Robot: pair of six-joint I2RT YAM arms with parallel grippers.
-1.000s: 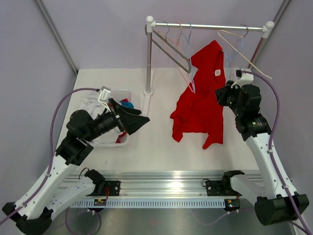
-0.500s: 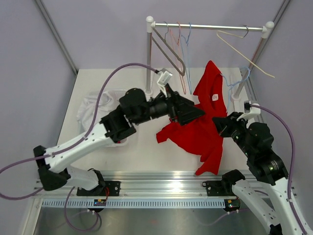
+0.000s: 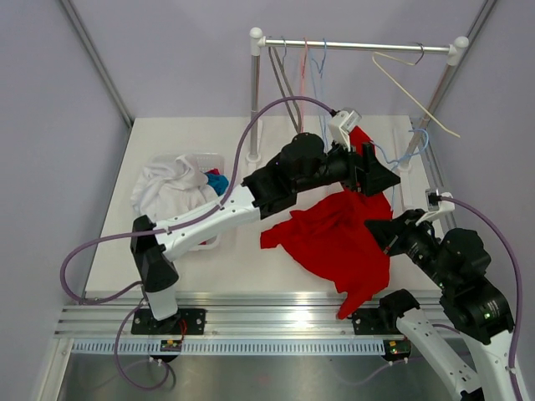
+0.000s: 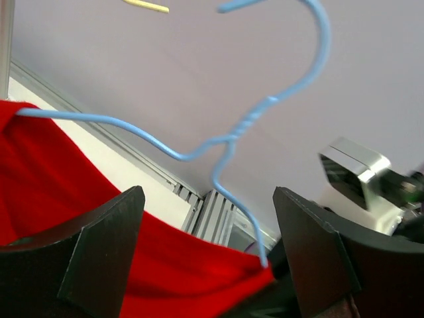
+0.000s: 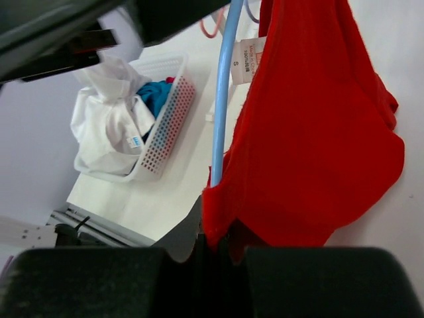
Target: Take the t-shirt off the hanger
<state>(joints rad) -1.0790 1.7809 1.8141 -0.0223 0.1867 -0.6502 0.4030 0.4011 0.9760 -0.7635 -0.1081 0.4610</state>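
Observation:
The red t-shirt [image 3: 334, 238] hangs on a thin blue wire hanger [image 3: 408, 154] that is off the rail, held low over the table's right side. My right gripper [image 3: 383, 230] is shut on the shirt's edge [image 5: 318, 132] together with the hanger's blue wire [image 5: 222, 99]; its jaws meet at the bottom of the right wrist view [image 5: 215, 242]. My left gripper [image 3: 376, 180] is open at the collar end. In the left wrist view its jaws [image 4: 209, 258] stand wide apart, with red cloth [image 4: 66, 185] and the hanger's twisted neck [image 4: 225, 142] between them, touching neither.
The clothes rail [image 3: 359, 44] at the back holds several empty hangers, one beige [image 3: 414, 92]. Its post [image 3: 255, 100] stands left of centre. A white basket [image 3: 196, 242] with white and blue clothes [image 3: 167, 184] sits at the left, also in the right wrist view [image 5: 159, 126].
My left arm swung from the basket across to the shirt's collar. My right arm pulled the shirt and blue hanger, already off the rail, toward the near edge.

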